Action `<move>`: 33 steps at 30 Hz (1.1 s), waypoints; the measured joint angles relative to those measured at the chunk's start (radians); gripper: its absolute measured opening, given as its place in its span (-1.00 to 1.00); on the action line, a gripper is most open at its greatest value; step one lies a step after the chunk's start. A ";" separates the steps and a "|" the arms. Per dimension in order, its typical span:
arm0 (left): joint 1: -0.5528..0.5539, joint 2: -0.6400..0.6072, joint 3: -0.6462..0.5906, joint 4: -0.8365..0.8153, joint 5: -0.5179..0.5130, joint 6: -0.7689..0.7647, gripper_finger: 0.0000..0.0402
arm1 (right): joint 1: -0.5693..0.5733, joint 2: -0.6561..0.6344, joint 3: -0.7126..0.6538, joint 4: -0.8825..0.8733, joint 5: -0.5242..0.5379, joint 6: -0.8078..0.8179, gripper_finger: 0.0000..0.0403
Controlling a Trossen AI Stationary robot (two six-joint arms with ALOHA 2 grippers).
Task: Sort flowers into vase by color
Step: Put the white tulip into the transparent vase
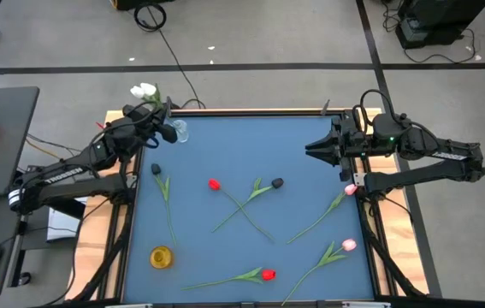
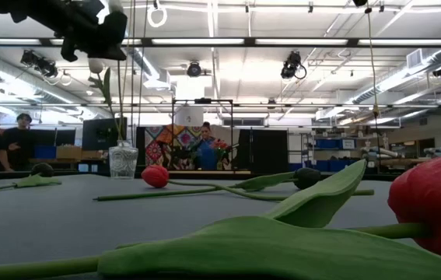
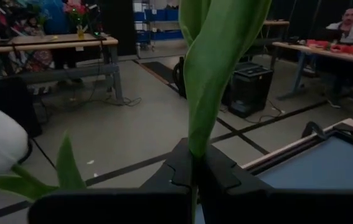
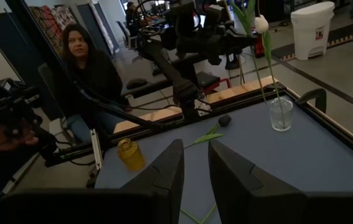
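At the table's far left corner stands a clear vase (image 1: 178, 130) with a white tulip (image 2: 96, 64) in it. My left gripper (image 1: 165, 118) hovers level just above the vase, shut on a second white tulip (image 1: 148, 89) that stands upright. On the blue mat lie loose flowers: two black (image 1: 156, 169) (image 1: 276, 182), two red (image 1: 214, 183) (image 1: 269, 275), and two pink (image 1: 350, 190) (image 1: 348, 245). A yellow vase (image 1: 162, 256) stands near the front left. My right gripper (image 1: 310, 147) waits open above the mat's far right, holding nothing. My left gripper pinches the white tulip at its green leaf and stem (image 3: 193, 146) between its two fingers, which come at it level. The leaf rises upright above the fingers. The stem (image 2: 119, 93) runs down toward the clear vase; its lower end is hidden.
The mat's raised black frame (image 1: 251, 109) runs around the work area. People show beyond the table (image 4: 86, 62). Most free mat lies in the far middle, between the two arms.
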 joint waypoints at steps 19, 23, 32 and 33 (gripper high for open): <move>0.193 0.116 0.000 0.115 0.129 0.035 -0.94 | 0.000 0.000 0.000 0.000 0.000 0.000 -0.58; 0.221 0.131 0.000 0.116 0.130 0.048 -0.94 | 0.000 0.000 0.000 0.001 0.000 0.000 -0.58; 0.275 0.186 0.000 0.120 0.205 0.040 -0.94 | 0.000 0.000 0.000 0.001 0.000 0.000 -0.58; 0.275 0.191 0.000 0.119 0.206 0.032 -0.94 | 0.000 0.000 0.000 0.001 0.000 0.000 -0.58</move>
